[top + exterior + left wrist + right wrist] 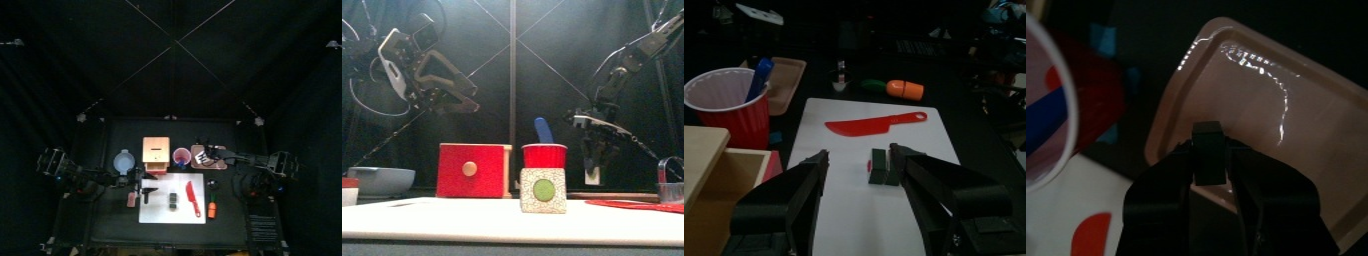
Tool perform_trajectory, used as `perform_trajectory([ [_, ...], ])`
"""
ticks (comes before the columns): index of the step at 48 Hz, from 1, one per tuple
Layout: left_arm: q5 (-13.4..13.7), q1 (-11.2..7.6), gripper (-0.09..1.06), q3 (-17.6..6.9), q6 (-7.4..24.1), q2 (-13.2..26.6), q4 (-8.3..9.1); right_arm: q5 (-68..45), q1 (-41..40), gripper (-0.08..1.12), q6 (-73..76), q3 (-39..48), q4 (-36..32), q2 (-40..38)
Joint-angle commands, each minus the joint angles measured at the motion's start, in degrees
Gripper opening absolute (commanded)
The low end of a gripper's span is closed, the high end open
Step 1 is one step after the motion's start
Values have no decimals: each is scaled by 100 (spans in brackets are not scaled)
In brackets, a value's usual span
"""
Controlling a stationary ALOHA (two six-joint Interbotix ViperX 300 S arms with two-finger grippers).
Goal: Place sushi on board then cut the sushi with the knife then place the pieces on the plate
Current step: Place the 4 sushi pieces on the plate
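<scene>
Sushi piece (543,190) stands on white board (167,218), red knife (878,124) flat beside it. L gripper (858,153) is wide open and empty, clear of sushi. R gripper (1209,140) has jaws partly closed on an object over pink tray (1280,90). Front view shows L gripper raised well above table; L wrist view adds orange toy (905,89) just off board.

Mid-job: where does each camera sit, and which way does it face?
Top: high above, looking down at the white board; left arm and right arm at its sides.
Front: table's front edge, level, facing the sushi piece and red cup; arms above.
Left wrist: on the left arm, facing the board; left gripper open, sushi piece beyond jaws.
Right wrist: on the right arm, facing the pink tray; right gripper partly closed.
Shared: top and left wrist both show the red knife on the board.
</scene>
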Motion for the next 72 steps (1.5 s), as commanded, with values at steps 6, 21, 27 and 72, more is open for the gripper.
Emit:
perform_trajectory([
  [6, -53, 18, 88, -62, 9, -35, 35, -185, -185, 58, 18, -334, 35, 343],
  [21, -53, 18, 88, 53, 0, -35, 26, -176, -158, 82, -18, -457, 79, 510],
  [27, -62, 18, 88, 35, -9, -35, 18, -105, -158, 89, 9, -466, 79, 510],
  [72, -53, 158, 87, -132, -9, 0, -26, 387, 3876, 89, -308, -1046, -615, 466],
])
